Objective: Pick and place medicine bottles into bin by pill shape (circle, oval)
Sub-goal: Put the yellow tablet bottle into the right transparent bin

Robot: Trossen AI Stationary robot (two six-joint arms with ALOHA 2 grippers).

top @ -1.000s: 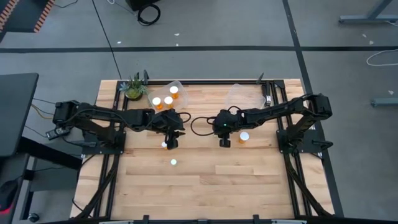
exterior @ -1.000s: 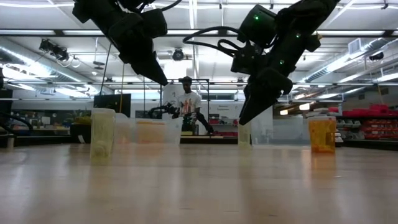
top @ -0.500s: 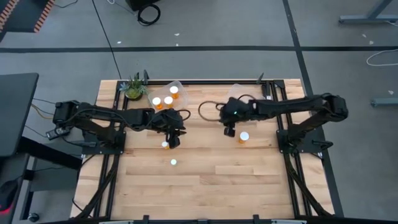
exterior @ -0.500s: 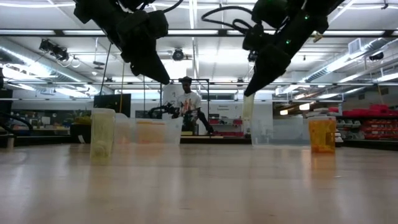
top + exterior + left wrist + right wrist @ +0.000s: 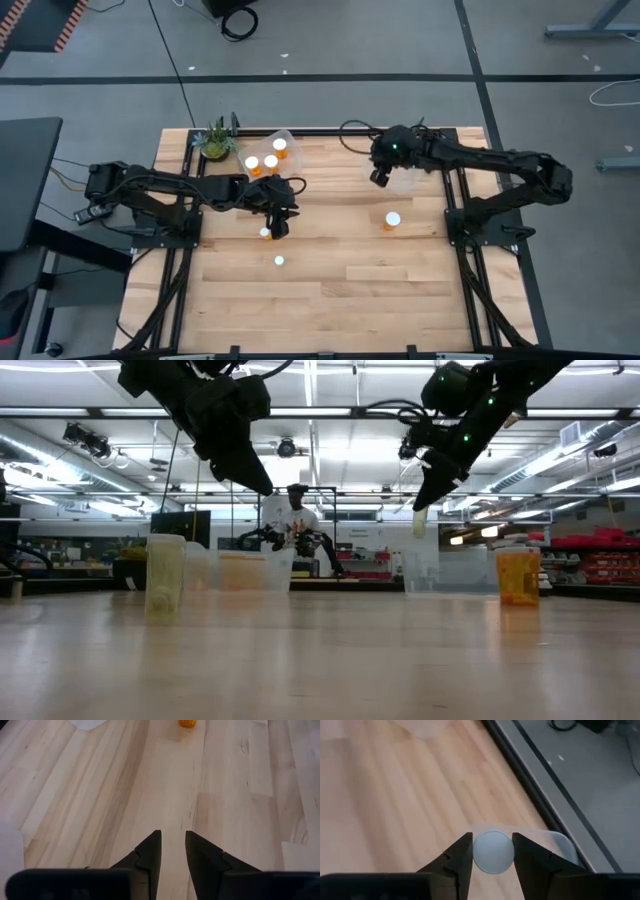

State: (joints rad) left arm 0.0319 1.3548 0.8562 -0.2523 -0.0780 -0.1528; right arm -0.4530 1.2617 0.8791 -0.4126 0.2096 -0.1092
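Observation:
My right gripper hangs over the clear bin at the table's far right, shut on a small pale medicine bottle with a white cap. My left gripper hovers left of the table's middle, its fingers a narrow gap apart with nothing between them. A bottle stands on the wood just beside it. Another clear bin at the far left holds three orange bottles. An orange bottle stands right of middle and a tiny one nearer the front. My right gripper pinches the bottle at its round white cap, one finger on each side of the cap's rim. The fingers slant down from above. The bottle hangs below the fingertips, lifted clear, above the clear bin's rim.
A small potted plant stands at the far left corner beside the left bin. Black frame rails run along the table's far edge and sides. A person stands in the room beyond the table. Bare wood fills the near half.
My right gripper has risen from the table's middle and swung toward the far right edge, carrying the small bottle up off the wood to a place above the clear bin. The orange bottle that stood beside it has stayed put.

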